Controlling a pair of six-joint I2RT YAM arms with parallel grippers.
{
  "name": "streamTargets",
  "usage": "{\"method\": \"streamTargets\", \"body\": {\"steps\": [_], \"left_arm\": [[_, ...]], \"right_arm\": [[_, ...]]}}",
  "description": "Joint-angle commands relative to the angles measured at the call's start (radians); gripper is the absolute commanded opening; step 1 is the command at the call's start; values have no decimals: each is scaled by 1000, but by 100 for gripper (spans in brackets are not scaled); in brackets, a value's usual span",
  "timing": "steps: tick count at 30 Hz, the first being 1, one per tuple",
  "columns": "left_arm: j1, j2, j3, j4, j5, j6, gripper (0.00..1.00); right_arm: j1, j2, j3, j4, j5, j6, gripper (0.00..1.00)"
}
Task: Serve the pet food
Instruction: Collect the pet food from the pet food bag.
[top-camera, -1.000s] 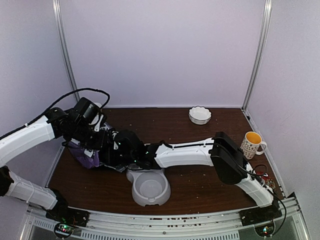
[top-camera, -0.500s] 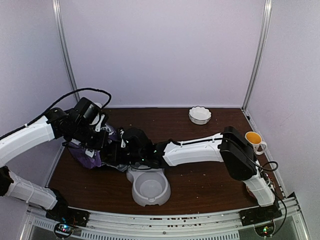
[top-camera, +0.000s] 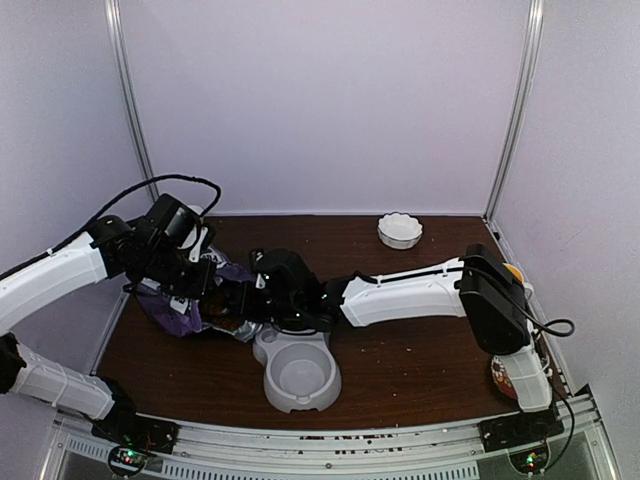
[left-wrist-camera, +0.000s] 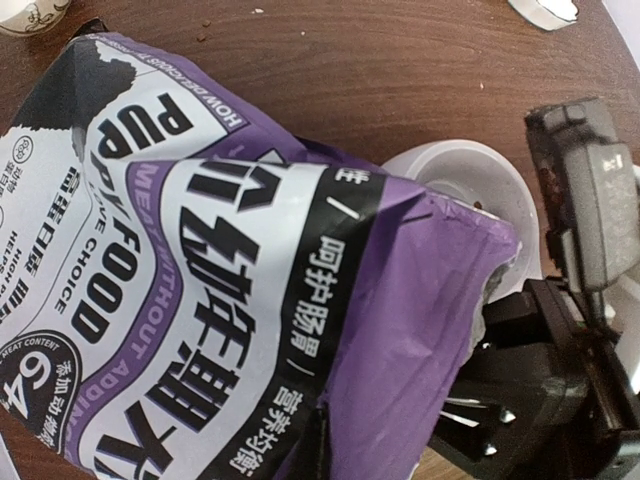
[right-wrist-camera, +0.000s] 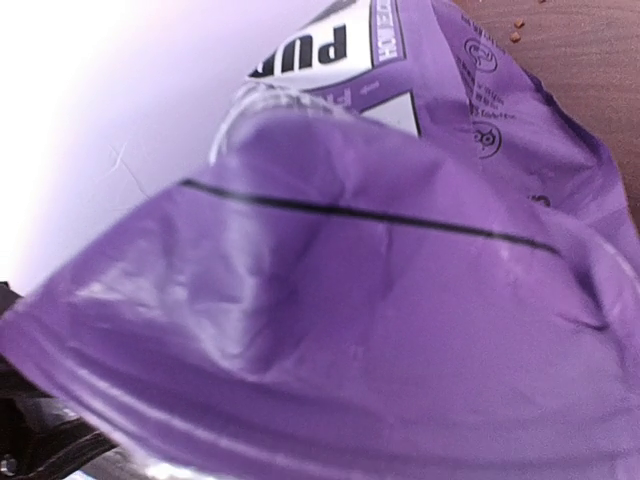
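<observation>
The purple "PUPPY FOOD" bag (top-camera: 172, 310) lies tilted at the left of the table, its mouth toward the middle. My left gripper (top-camera: 196, 284) is shut on the bag; the bag fills most of the left wrist view (left-wrist-camera: 200, 280) and hides the fingers. My right gripper (top-camera: 246, 300) reaches across to the bag's mouth, where a brownish patch (top-camera: 227, 299) looks like kibble. The bag fills most of the right wrist view (right-wrist-camera: 400, 300), so the right fingers are hidden. The grey double bowl (top-camera: 330, 385) sits just in front, its near basin empty; it also shows in the left wrist view (left-wrist-camera: 455, 165).
A white fluted dish (top-camera: 400, 230) stands at the back right. A mug with a yellow inside (top-camera: 512, 272) is half hidden behind my right elbow. Kibble crumbs (right-wrist-camera: 516, 35) lie scattered on the brown table. White walls close in all round.
My right arm has shifted to the right, its wrist drawing back from the bag and its elbow swinging toward the mug. The bag's mouth now shows. The left arm has barely moved.
</observation>
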Motion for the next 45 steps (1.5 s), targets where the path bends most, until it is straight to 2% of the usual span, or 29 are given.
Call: {"method": "streamTargets", "body": {"steps": [1,28,36,45], "left_arm": [[-14,-43,9,79,36,1,0],[-14,-59,4,57,-2,4,0],[-14,-59,5,50,-18,7,0],[-14,-54,3,50,-22,6,0]], "right_arm": [[-4,-82,-29,50,46,2,0],[-6,-221,-155,74,140,17,0],[11,-236,-126,-137,196,-36,0],[34,-249,-130,-241,229,-58,0]]}}
